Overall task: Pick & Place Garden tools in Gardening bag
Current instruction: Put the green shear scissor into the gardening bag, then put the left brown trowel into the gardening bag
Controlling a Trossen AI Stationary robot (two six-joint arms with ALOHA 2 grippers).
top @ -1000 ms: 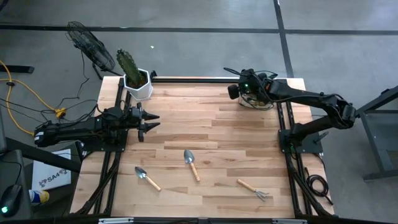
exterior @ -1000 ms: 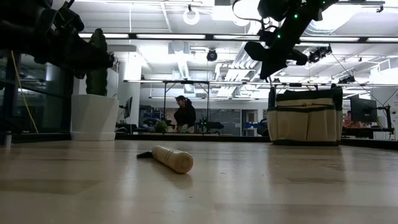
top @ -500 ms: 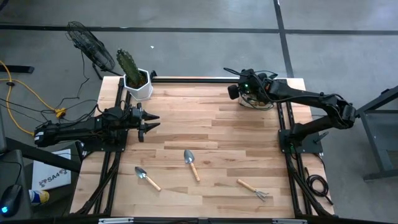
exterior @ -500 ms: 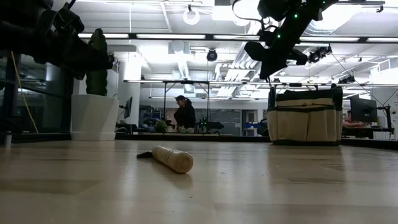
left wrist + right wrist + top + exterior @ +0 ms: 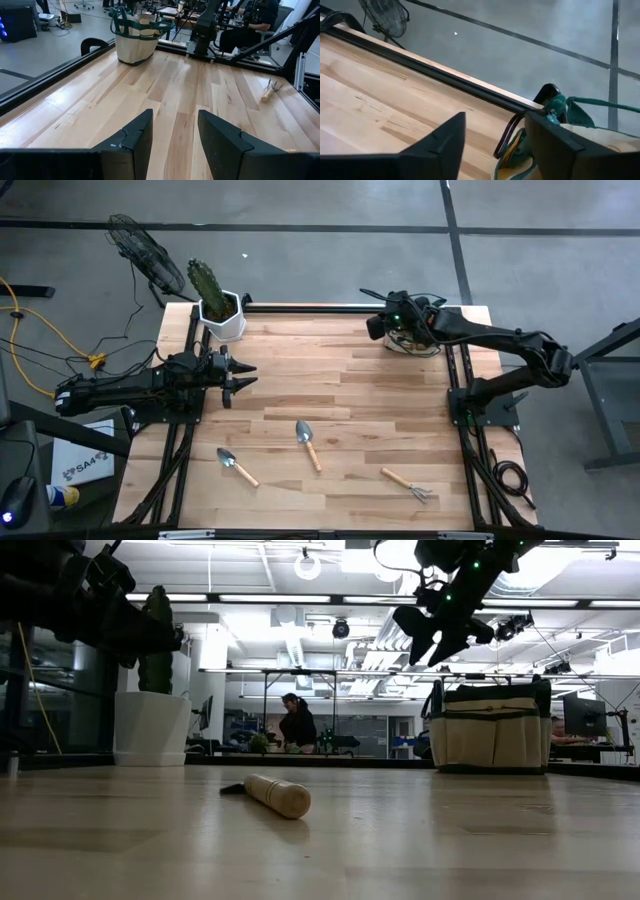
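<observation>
Wooden tabletop [image 5: 330, 395] carries two trowels [image 5: 307, 442] [image 5: 236, 466] and a rake [image 5: 408, 484]. The right gripper [image 5: 377, 326] hovers, jaws spread, over the tan bag [image 5: 490, 730]. The left gripper [image 5: 243, 376] waits, jaws spread, near the cactus pot [image 5: 222, 316].

Two matte black jointed arms. Left gripper [image 5: 172, 142]: two broad, angular dark fingers. Right gripper [image 5: 492, 145]: the same fingers; green indicator lights and looping black cables at its wrist.

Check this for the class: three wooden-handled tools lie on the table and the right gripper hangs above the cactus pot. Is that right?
One thing is wrong. The right gripper hangs above the bag at the table's far right corner, not the cactus pot; the high view shows it. Three wooden-handled tools do lie on the table.
</observation>
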